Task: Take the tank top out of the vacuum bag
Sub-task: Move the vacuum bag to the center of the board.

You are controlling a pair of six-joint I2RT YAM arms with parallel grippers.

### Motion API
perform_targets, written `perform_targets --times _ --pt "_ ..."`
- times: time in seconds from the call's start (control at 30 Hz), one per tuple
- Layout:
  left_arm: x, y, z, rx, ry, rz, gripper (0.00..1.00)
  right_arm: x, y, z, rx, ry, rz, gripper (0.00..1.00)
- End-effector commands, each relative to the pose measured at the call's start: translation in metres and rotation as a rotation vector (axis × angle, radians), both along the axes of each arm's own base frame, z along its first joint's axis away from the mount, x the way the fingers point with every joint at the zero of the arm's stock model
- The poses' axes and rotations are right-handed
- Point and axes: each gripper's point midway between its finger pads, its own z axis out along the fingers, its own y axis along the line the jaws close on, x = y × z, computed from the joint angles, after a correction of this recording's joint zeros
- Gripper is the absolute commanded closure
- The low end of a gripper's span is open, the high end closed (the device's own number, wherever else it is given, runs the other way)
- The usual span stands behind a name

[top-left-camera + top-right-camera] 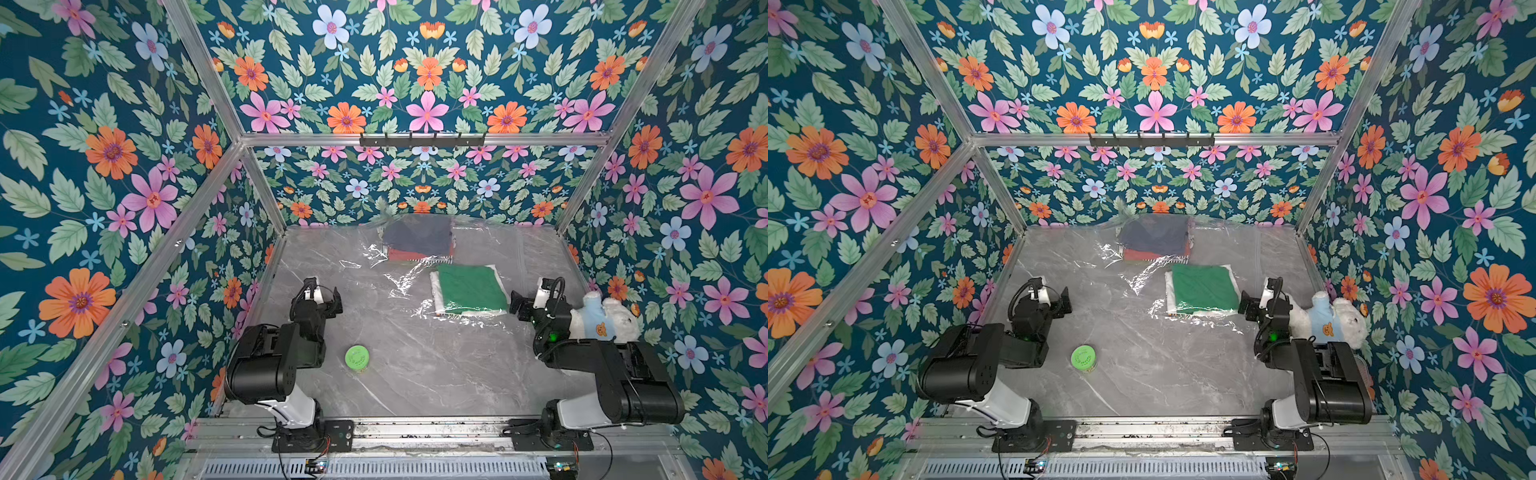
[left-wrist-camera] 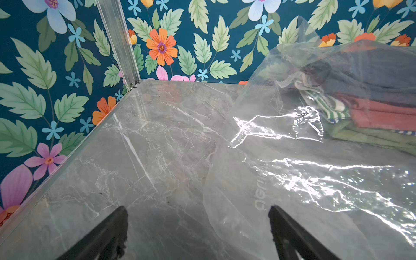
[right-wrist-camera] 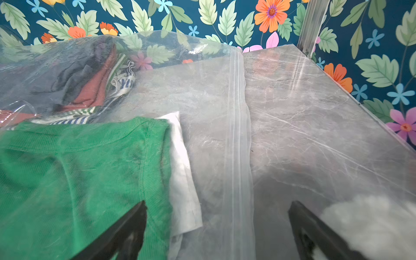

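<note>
1. nearest the robot, a small round green-lidded jar (image 1: 356, 357) stands alone on the grey marble counter (image 1: 415, 386), well apart from the work.
2. the left gripper (image 2: 198, 213) is spread wide and empty at the edge of the large clear crinkly vacuum bag (image 2: 292, 180); the right gripper (image 3: 218, 209) is also spread and empty, over the bag's ribbed zip strip (image 3: 236, 135).
3. likely risks: a pinch through the film would drag the whole bag; whether the zip is sealed i cannot tell; a right-arm swing could knock the white plush toy in a pale blue top (image 1: 602, 320) just beside it.
4. the folded green ribbed tank top (image 3: 78, 168) lies inside the bag near the zip side, on a folded white garment (image 3: 182, 180) that might come along; its neckline seems to point at the back wall, long axis apparently parallel to the zip.
5. farthest, a stack of dark, rust-red and striped clothes (image 1: 417, 241) fills the bag's far end.
</note>
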Motion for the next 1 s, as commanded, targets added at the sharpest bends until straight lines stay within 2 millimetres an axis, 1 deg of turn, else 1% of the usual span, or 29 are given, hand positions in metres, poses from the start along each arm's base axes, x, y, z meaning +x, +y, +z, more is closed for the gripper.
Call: perform_targets --times 0.0,0.77,0.87,0.97 --pt "0.002 0.000 0.009 0.010 -0.035 -0.004 0.01 0.002 -0.004 0.008 -0.010 -0.030 -0.022 0.00" --pt "0.002 0.000 0.009 0.008 -0.037 -0.004 0.01 0.002 -0.005 0.008 -0.011 -0.034 -0.028 0.00" --pt "0.001 -0.002 0.010 0.008 -0.042 -0.017 0.01 -0.007 -0.011 0.019 -0.012 -0.088 -0.068 0.01" --pt "0.003 -0.014 0.018 0.025 -0.037 -0.089 0.01 -0.017 -0.015 0.038 -0.013 -0.097 -0.096 0.00"
